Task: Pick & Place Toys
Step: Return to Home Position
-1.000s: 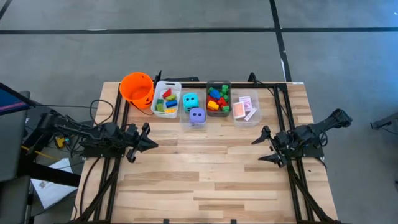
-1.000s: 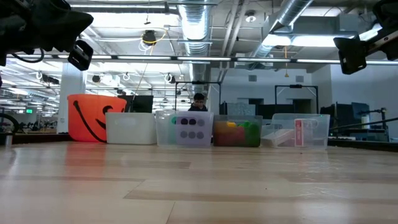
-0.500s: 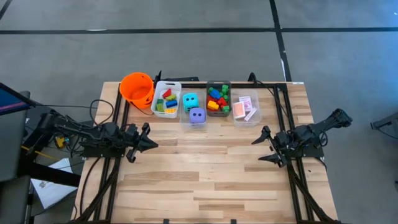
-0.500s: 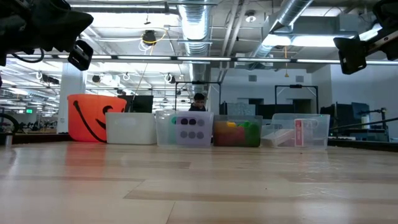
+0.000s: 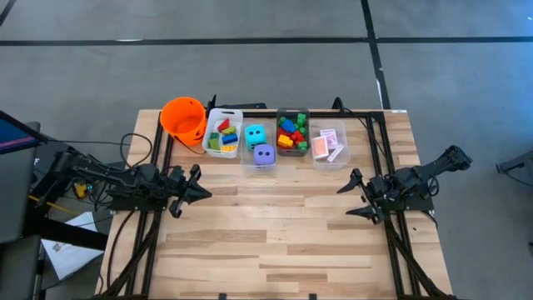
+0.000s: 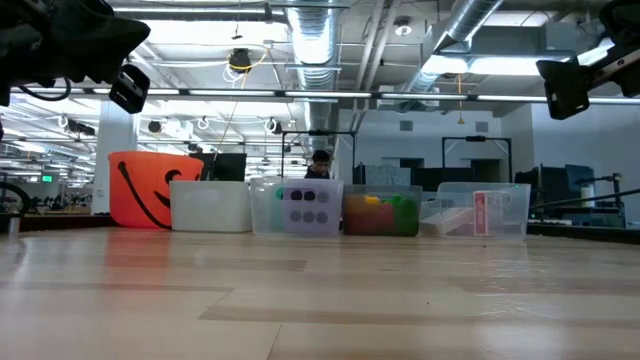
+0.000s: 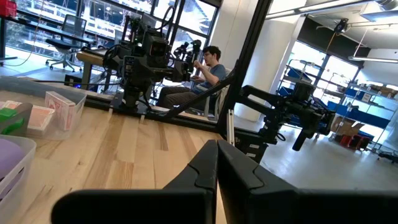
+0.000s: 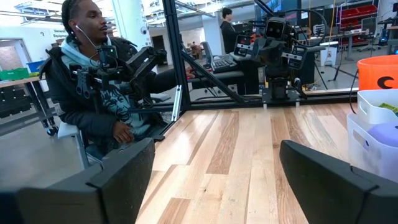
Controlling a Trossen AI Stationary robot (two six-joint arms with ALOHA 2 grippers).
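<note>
Toys (image 5: 292, 132) lie sorted in the row of bins at the upper middle of the high view. From the left, just after the orange bucket (image 5: 183, 118), I see four bins:
- A white bin (image 5: 226, 111) holds red, green, blue and yellow bricks (image 5: 222, 135).
- A clear bin (image 5: 246, 150) holds the teal die (image 5: 255, 135) above the purple die (image 5: 263, 154).
- A dark bin (image 5: 293, 110) holds more bricks.
- A second clear bin (image 5: 341, 160) holds the red-backed playing cards (image 5: 330, 143).

In the low view the same row stands across the middle of the frame.

My left gripper (image 5: 202, 192) hangs at the left middle of the high view, over the left part of the table (image 5: 275, 233) and well apart from the bins. Its wrist view shows the two fingers (image 7: 186, 180) pressed together with nothing held. My right gripper (image 5: 352, 196) hangs at the right middle of the high view. Its wrist view shows the fingers (image 8: 118, 174) spread wide, with bare wood between them.

In the low view the arms show only in the top corners, above the wood. A person (image 8: 93, 81) sits at the left of the right wrist view, beyond the table's edge.
</note>
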